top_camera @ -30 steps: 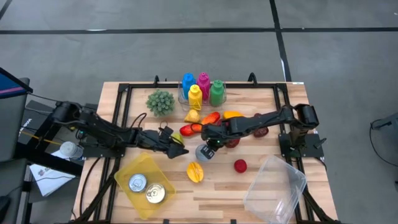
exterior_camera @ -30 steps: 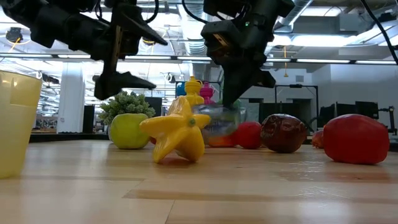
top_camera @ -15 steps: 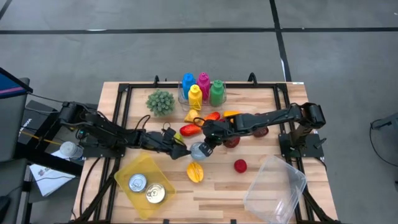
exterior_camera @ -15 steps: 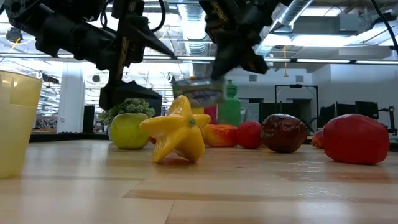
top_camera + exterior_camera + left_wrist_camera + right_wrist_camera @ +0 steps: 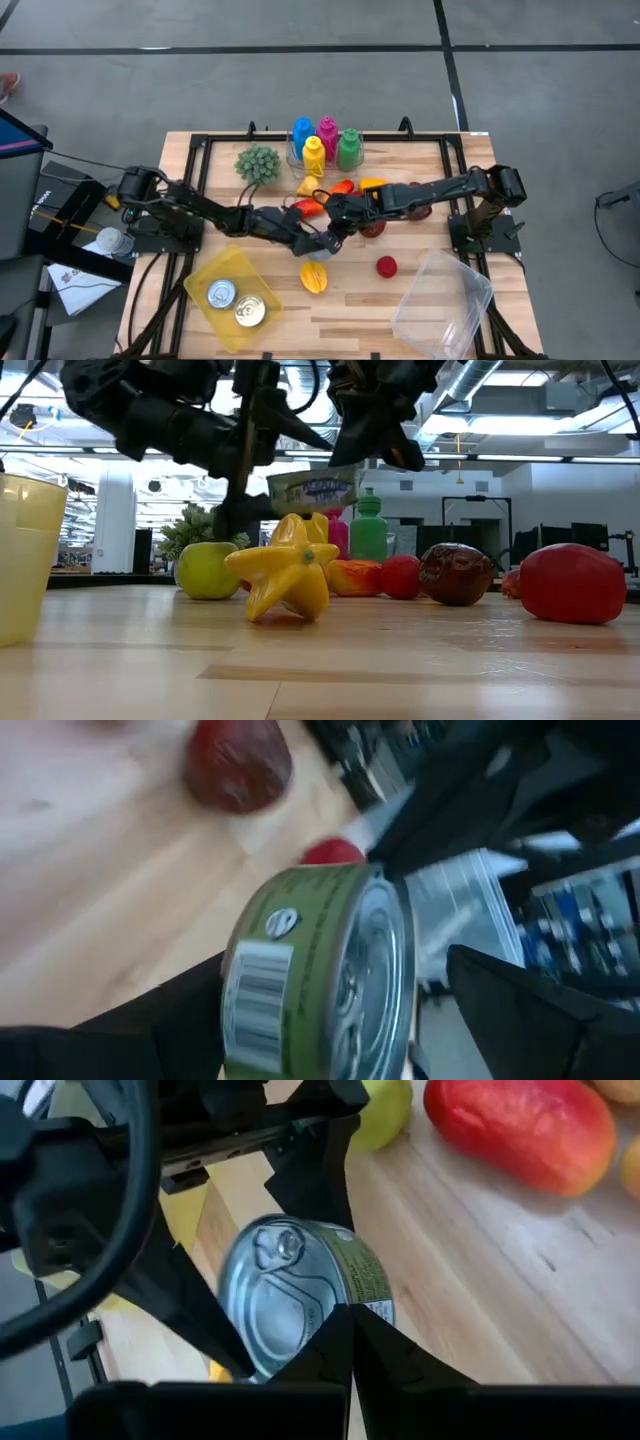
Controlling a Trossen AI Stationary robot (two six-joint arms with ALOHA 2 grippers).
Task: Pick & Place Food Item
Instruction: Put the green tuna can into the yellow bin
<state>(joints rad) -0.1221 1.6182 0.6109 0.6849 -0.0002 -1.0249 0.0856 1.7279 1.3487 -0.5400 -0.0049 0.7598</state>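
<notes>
Can held in mid-air between two grippers

The right gripper (image 5: 330,236) is pinching the rim of a tin can (image 5: 312,490) with its fingers pressed together, holding it off the table (image 5: 400,295) — just above the yellow star fruit (image 5: 285,572). The left gripper (image 5: 318,243) is reaching in with its fingers (image 5: 530,1010) spread wide, one on each side of the can, not clamped on it.
</notes>
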